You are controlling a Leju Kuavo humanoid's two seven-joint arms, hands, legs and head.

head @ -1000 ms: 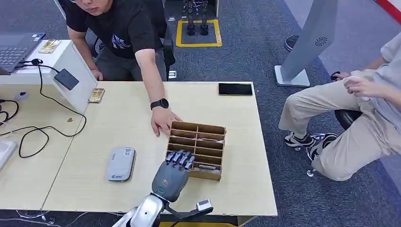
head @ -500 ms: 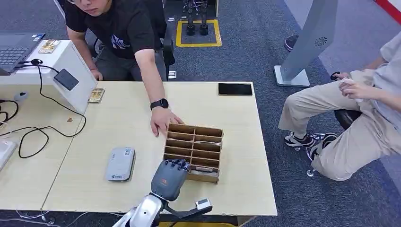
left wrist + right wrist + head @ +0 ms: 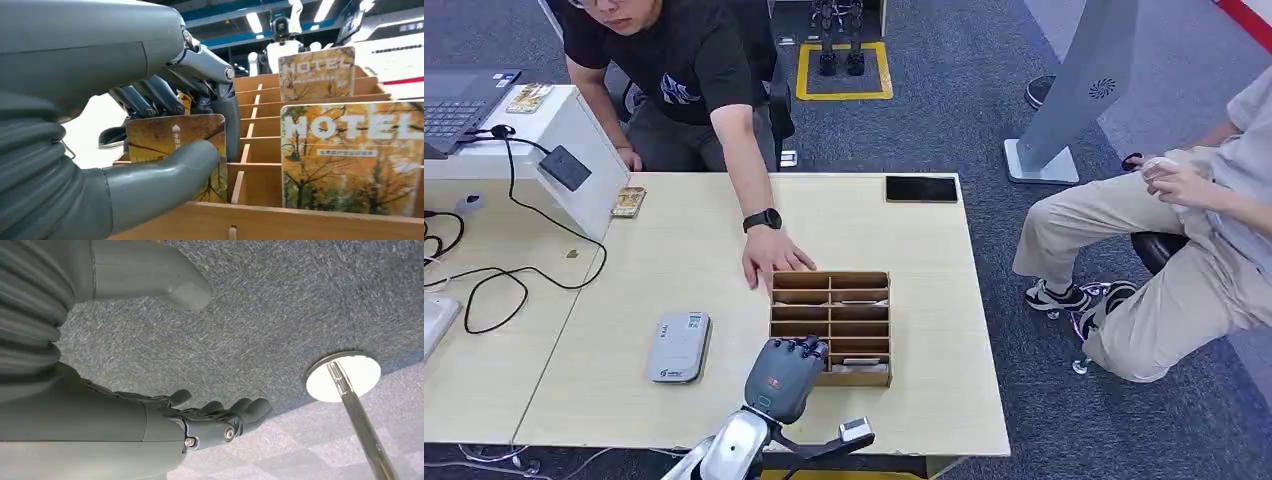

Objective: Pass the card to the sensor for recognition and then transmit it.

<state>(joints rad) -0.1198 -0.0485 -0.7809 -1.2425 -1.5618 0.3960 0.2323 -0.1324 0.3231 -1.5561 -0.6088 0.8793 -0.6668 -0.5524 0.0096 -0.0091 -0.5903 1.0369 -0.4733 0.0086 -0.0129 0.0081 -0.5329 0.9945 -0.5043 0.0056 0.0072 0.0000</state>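
Card point(image 3: 175, 150) pinched by left robot hand point(image 3: 786, 377) inside wooden rack point(image 3: 831, 325).

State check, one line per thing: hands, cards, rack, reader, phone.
Left hand: thumb and fingers pinching a card.
Yellow hotel card: held, standing in the rack's near compartment.
Wooden divided card rack: flat on the table, a person's hand at its far corner.
Right hand: holding nothing, fingers slightly curled, over carpet.
Grey card reader: lying flat, untouched.
Black phone: flat, screen dark.

"HOTEL" printed on two cards point(image 3: 352, 155) in wooden rack point(image 3: 260, 145).
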